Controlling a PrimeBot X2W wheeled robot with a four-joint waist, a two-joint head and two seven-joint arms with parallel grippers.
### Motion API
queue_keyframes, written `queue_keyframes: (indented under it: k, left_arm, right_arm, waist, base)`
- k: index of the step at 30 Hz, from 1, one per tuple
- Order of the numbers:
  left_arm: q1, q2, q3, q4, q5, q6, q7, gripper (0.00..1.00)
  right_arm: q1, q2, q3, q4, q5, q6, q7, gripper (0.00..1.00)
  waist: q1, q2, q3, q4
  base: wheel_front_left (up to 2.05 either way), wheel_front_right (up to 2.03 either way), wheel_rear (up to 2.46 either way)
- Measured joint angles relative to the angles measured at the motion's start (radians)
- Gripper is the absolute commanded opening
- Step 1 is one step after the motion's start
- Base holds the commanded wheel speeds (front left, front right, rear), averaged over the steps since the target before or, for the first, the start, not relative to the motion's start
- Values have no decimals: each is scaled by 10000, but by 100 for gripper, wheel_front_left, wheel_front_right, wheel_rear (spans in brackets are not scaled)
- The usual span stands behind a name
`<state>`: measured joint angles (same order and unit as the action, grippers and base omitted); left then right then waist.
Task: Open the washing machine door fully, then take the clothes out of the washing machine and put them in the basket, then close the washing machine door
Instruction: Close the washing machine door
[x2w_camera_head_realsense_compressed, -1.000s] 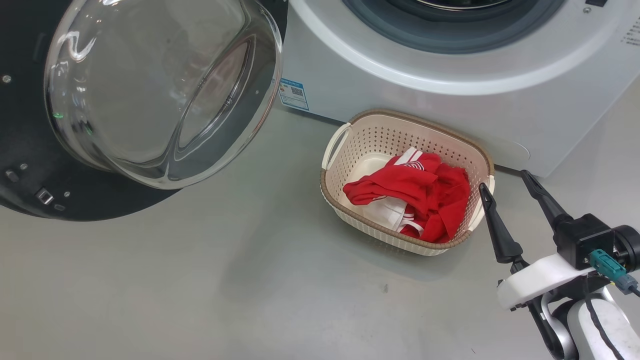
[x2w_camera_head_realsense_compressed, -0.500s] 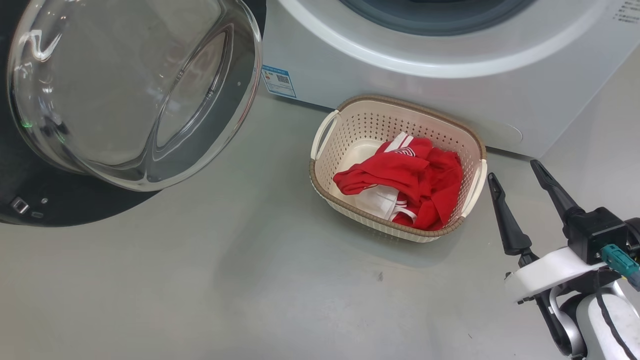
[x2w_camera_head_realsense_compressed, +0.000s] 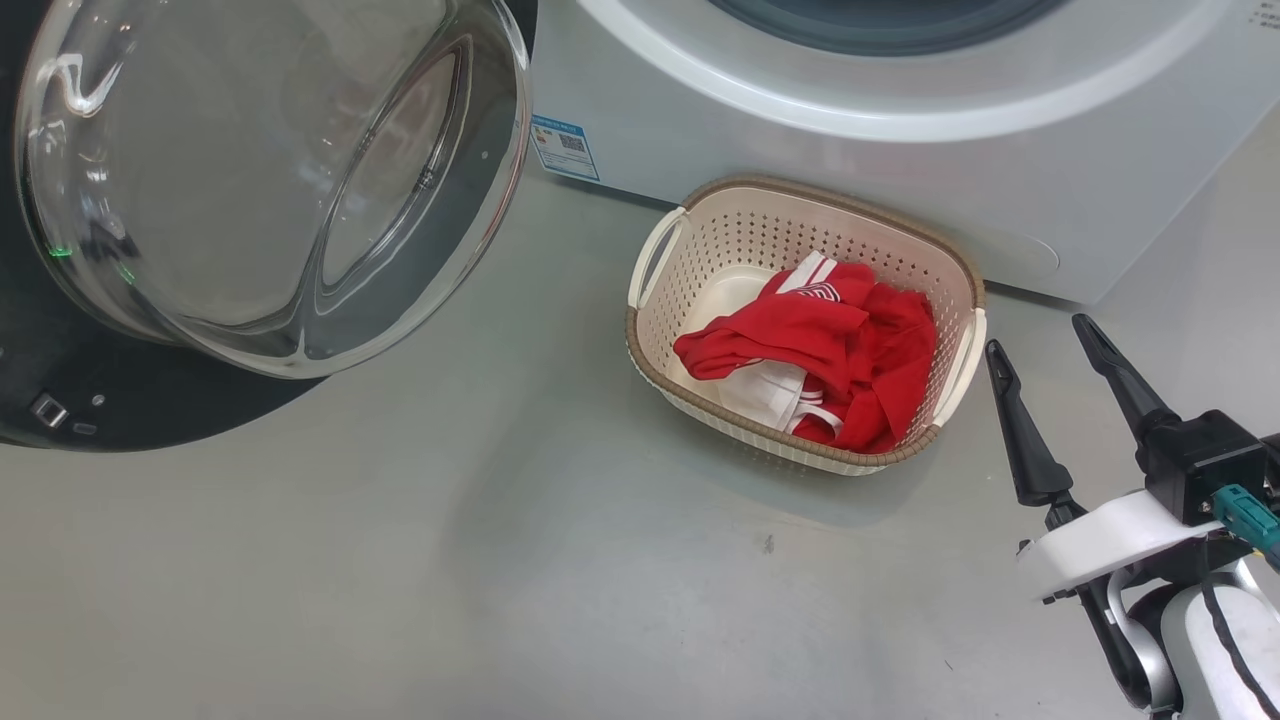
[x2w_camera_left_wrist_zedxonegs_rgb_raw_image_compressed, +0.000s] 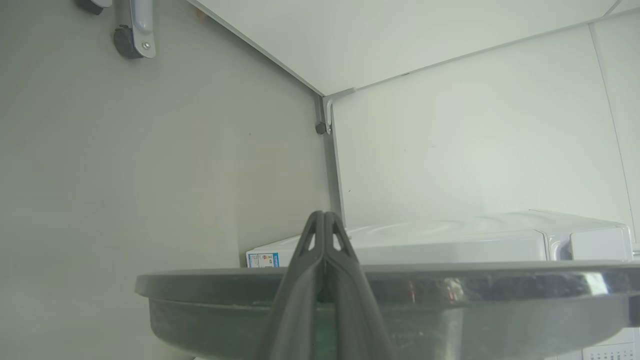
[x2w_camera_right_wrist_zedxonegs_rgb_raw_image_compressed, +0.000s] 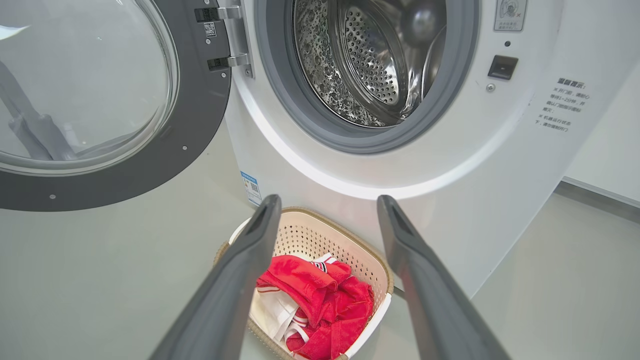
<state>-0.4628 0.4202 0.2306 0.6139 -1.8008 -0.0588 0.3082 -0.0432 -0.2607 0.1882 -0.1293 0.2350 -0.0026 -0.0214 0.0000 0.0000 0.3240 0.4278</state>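
The washing machine stands with its door swung open to the left, the glass bowl bulging toward me. Its steel drum shows bare. The cream basket sits on the floor before the machine with the red clothes heaped inside. My right gripper hangs open just right of the basket, holding nothing; in its wrist view the right gripper frames the basket and clothes. My left gripper is shut behind the door's edge; its dark fingers show through the glass.
Grey floor spreads in front of the basket and under the door. A blue sticker marks the machine's lower left corner. White wall panels meet behind the machine, and a wheeled leg stands on the floor off to the side.
The head camera has shifted, so the whole picture moved. My right gripper has drawn slightly away from the basket's right handle and stays open. The clothes lie as before.
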Motion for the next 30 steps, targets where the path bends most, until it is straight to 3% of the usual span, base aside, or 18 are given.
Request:
queue_keyframes:
  k: [15, 23, 30]
  left_arm:
    - [62, -63, 50, 130, -882, -445, 1582, 0]
    - [201, -554, 35, -261, -1383, -610, 2744, 0]
    - [719, -606, 77, -786, -1674, -612, 3501, 0]
  right_arm:
    - [-3, -121, 59, -79, -79, 0, 88, 100]
    - [-8, -146, 67, -46, -100, 0, 88, 100]
    - [-5, -31, 75, -2, -96, -19, 69, 100]
  waist:
    - [0, 0, 83, 225]
    - [0, 0, -14, 305]
    - [0, 0, -193, 279]
  base:
    - [0, 0, 0]
    - [0, 0, 0]
    - [0, 0, 0]
